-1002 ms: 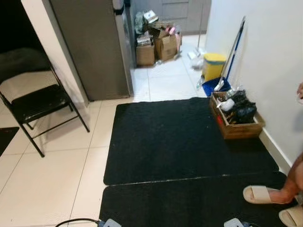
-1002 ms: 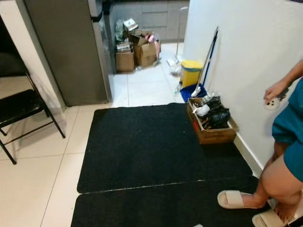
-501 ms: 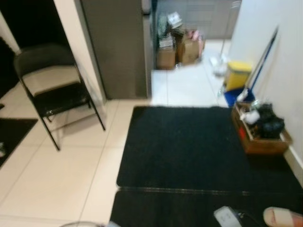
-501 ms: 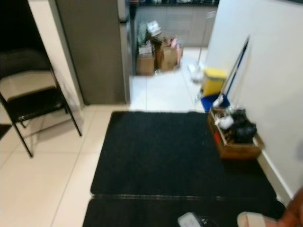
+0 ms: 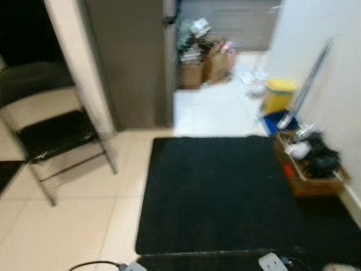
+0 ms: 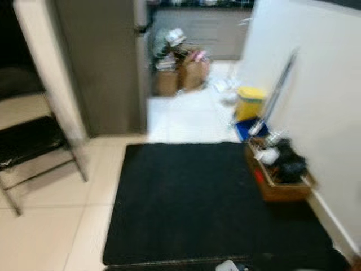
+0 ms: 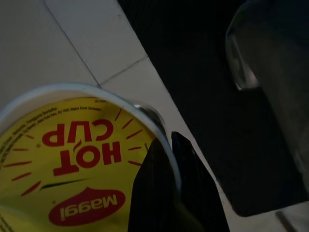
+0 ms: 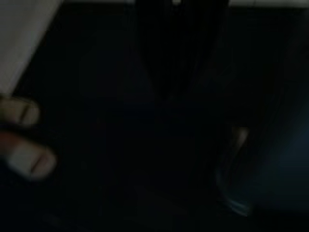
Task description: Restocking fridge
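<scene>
- Nearest of all, the left tool [image 7: 166, 183] grips one round white cup with a yellow foil lid printed "Maggi Hot Cup" [image 7: 72, 164]; two black fingers [image 7: 154, 188] press against its rim, and the cup hangs above pale floor tiles [image 7: 58, 48] at the edge of a dark mat.
- The right tool [image 8: 181, 48] hangs over dark ground in a very dark wrist view; I cannot tell whether its fingers are apart or together. Two pale sandals on a person's feet [image 8: 24, 145] show beside it.
- At the robot's feet lie two black floor mats, the nearer black floor mat [image 5: 225, 262] a mere strip, the farther black floor mat [image 5: 220, 192] broad and square; a thin seam parts them.
- On the left, on the tiles, stands one black folding chair with a metal frame [image 5: 53, 138].
- On the right, against the white wall [image 6: 316, 84], sits one brown wooden crate of dark and white oddments [image 5: 310, 164], on the farther mat's edge.
- Just beyond the crate: one yellow lidded bin [image 5: 279, 93], one blue dustpan [image 5: 276, 119] and one long-handled mop leaning on the wall [image 5: 310, 79].
- Past the chair rises one tall grey fridge [image 5: 130, 56], doors closed, well apart from the cup.
- Farthest, beside the fridge, a cluster of brown cardboard boxes [image 5: 206, 59] sits on the floor; blur forbids a count.
</scene>
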`<state>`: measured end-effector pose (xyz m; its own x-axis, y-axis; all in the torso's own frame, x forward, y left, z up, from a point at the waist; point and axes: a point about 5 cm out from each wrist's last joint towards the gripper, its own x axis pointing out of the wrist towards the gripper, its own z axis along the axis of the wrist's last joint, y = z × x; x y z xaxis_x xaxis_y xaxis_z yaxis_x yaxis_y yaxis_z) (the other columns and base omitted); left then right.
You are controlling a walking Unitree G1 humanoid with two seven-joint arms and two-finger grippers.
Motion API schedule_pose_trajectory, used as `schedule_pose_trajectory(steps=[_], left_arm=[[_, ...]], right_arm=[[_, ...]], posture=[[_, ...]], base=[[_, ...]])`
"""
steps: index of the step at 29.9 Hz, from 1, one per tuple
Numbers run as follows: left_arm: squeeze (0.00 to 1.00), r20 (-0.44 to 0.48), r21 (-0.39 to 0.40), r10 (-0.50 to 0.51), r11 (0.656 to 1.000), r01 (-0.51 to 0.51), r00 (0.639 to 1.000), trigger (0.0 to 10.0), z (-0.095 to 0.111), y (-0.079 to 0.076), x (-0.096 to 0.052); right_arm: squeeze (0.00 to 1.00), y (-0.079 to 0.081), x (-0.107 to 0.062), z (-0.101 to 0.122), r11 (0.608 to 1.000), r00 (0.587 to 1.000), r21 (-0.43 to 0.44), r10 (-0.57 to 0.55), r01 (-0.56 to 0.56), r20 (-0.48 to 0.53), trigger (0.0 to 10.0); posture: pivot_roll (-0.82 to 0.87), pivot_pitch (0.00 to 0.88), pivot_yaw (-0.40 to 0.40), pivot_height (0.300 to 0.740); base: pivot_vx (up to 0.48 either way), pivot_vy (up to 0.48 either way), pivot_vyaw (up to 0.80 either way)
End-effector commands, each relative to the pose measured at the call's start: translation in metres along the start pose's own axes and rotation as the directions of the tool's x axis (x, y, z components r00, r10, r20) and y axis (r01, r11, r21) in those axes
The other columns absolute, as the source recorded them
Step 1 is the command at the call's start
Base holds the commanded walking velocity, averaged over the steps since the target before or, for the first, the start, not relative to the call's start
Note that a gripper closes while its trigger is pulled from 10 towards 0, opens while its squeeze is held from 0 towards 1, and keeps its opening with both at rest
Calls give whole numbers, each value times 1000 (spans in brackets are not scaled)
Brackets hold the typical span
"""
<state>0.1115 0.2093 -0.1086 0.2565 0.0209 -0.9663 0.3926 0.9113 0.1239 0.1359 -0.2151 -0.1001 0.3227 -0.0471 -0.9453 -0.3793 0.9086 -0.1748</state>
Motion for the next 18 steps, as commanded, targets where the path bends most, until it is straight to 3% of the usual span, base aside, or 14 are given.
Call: schedule_pose_trajectory(steps=[1,5,18], left_arm=[[0,8,2,-14,1000,14,1000,10000,4,-4,1],[0,9,1,-14,1000,14,1000,10000,5,-4,1],[0,12,4,-15,1000,15,1000,10000,6,0,0]], right_arm=[[0,3,0,-5,1000,1000,-9,10,-10,-17,10000],[0,2,0,-7,1000,1000,-13,6,-7,-20,10000],[0,0,-1,-13,1000,1000,-2,-7,7,-18,10000]], posture=[[-11,0,18,740],[-10,0,17,740],[-13,0,14,740]], base=[[364,0,-775],[368,0,-775],[364,0,0]])
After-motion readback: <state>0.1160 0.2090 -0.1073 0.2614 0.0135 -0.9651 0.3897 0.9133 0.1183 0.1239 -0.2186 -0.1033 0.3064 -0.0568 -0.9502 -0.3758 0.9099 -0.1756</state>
